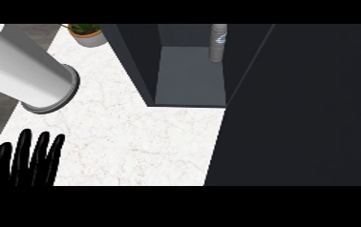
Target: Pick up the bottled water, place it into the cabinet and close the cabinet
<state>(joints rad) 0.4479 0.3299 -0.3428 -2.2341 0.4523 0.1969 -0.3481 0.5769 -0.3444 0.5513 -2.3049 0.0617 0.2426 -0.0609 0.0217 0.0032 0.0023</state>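
The clear plastic bottled water (pixel 217 42) w/ a pale label stood upright inside the dark grey cabinet (pixel 187 78), at the back right of its grey shelf floor, close to the right inner wall; no hand touched it. So pick-up and placement looked done, as far as the head view showed. The broad dark panel (pixel 296 107) filling the view's right side was, I judged, the cabinet's door swung open. The compartment was plainly open to view, so closing was the step left, i.e. roughly two thirds through. The robot's left hand (pixel 32 157) showed at the lower left edge over the white marbled counter (pixel 141 135), fingers straight and pointing up, holding nothing, resting well apart from the cabinet. The right hand didn't show anywhere, so its state couldn't be told. Further out, a big white cylinder w/ a grey rim (pixel 35 76) slanted across the upper left (couldn't tell what it was), and a small potted green plant (pixel 86 33) sat at the counter's far edge, left of the cabinet.
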